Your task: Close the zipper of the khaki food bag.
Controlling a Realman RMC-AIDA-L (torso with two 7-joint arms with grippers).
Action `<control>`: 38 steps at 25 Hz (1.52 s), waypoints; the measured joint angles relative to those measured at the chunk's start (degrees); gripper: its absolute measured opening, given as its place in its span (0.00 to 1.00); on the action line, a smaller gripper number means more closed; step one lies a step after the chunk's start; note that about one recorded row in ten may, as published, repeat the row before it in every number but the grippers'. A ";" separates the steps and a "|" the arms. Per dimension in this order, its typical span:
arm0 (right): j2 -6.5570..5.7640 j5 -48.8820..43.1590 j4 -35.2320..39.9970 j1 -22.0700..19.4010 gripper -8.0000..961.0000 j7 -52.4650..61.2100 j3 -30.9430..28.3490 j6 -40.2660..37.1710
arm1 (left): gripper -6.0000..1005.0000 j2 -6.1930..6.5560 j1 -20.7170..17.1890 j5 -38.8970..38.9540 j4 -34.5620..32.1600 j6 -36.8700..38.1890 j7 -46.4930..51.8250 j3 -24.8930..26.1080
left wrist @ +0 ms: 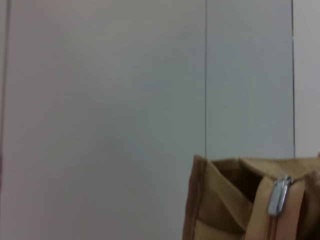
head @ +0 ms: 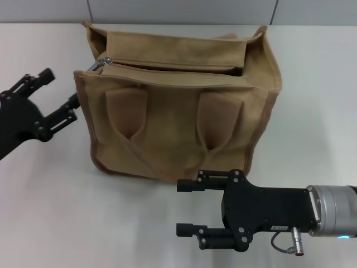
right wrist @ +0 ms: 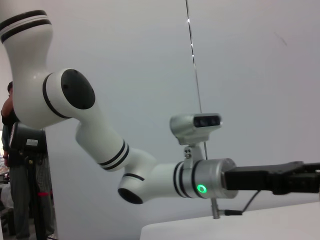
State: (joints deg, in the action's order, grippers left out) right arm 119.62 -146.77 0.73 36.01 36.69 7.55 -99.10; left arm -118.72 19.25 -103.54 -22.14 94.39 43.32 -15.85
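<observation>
While the bag (head: 178, 106) stands upright on the white table (head: 56, 212), its top gapes along the zipper (head: 173, 66), with the silver slider (head: 100, 63) at the bag's left end. Left gripper (head: 58, 95) hangs just beside that end, jaws spread wide, holding nothing. Right gripper (head: 187, 207) sits low over the table near the bag's front, jaws wide, empty. Left wrist view catches the slider (left wrist: 278, 196) at the bag's corner. Right wrist view shows the left arm (right wrist: 100, 145).
</observation>
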 joint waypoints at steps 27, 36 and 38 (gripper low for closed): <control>-0.02 0.00 0.11 -1.83 0.70 -1.37 -2.28 0.26 | 0.71 -0.12 5.14 8.75 6.55 -3.70 -0.86 -1.76; 0.00 -0.01 -0.21 -1.54 0.70 -1.37 -2.87 1.77 | 0.70 0.28 4.45 8.33 2.98 -4.39 3.10 -6.69; 0.00 -0.02 -0.23 -1.56 0.70 -1.36 -2.96 1.98 | 0.67 0.41 2.91 8.31 -3.30 -4.09 10.53 -10.26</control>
State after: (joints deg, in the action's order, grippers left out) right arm 119.62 -146.78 0.50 34.45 35.33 4.60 -97.12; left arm -118.31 22.16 -95.23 -25.44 90.29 53.85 -26.11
